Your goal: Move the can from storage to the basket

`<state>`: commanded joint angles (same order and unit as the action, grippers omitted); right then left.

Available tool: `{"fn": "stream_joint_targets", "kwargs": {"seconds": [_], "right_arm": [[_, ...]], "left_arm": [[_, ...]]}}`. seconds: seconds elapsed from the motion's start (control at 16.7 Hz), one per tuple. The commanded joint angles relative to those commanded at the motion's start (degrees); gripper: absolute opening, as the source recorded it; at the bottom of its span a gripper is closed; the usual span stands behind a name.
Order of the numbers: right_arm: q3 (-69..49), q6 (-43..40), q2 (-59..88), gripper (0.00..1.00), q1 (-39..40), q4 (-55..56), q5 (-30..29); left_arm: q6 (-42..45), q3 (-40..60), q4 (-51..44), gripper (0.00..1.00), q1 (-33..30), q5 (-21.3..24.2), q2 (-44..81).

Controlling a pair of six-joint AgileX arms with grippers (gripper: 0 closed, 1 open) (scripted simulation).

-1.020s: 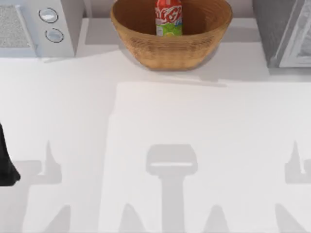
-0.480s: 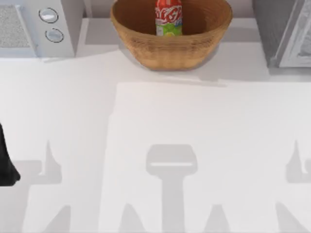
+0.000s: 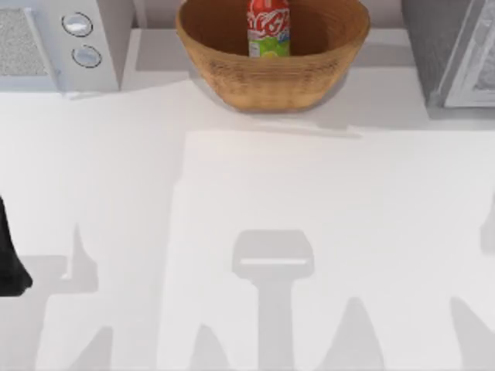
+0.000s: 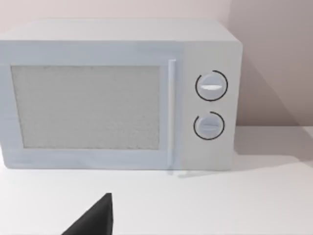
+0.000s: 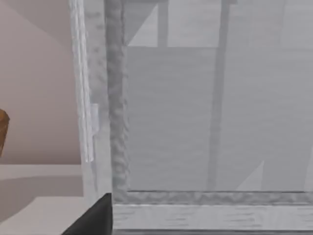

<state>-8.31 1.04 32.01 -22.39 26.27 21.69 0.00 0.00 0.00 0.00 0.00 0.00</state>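
The can (image 3: 268,29) stands upright inside the basket (image 3: 272,77) at the table's far edge; the left arm (image 3: 11,255) sits at the left edge, its jaws' state impossible to tell.

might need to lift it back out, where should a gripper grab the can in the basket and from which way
Probably the upper red part of the can, coming down from above. It stands upright inside the basket, and the wide woven wall rises around its lime-green lower band, so a level approach from the side looks blocked. The narrow round body should fit between two fingers closing across it.
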Motion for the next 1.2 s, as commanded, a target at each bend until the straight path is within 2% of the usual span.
{"fn": "stream_joint_targets", "kwargs": {"seconds": [0.42, 0.66, 0.84, 1.2], "right_arm": [[-7.64, 0.48, 36.45, 1.0, -23.4, 27.07, 22.79], [-11.12, 0.58, 51.11, 1.0, -32.56, 38.19, 32.19], [-12.58, 0.6, 56.38, 1.0, -36.0, 42.49, 35.85], [-12.56, 0.59, 56.74, 1.0, -36.11, 42.71, 36.09]], "left_arm": [[0.0, 0.0, 0.0, 1.0, 0.0, 0.0, 0.0], [0.0, 0.0, 0.0, 1.0, 0.0, 0.0, 0.0], [0.0, 0.0, 0.0, 1.0, 0.0, 0.0, 0.0], [0.0, 0.0, 0.0, 1.0, 0.0, 0.0, 0.0]]}}
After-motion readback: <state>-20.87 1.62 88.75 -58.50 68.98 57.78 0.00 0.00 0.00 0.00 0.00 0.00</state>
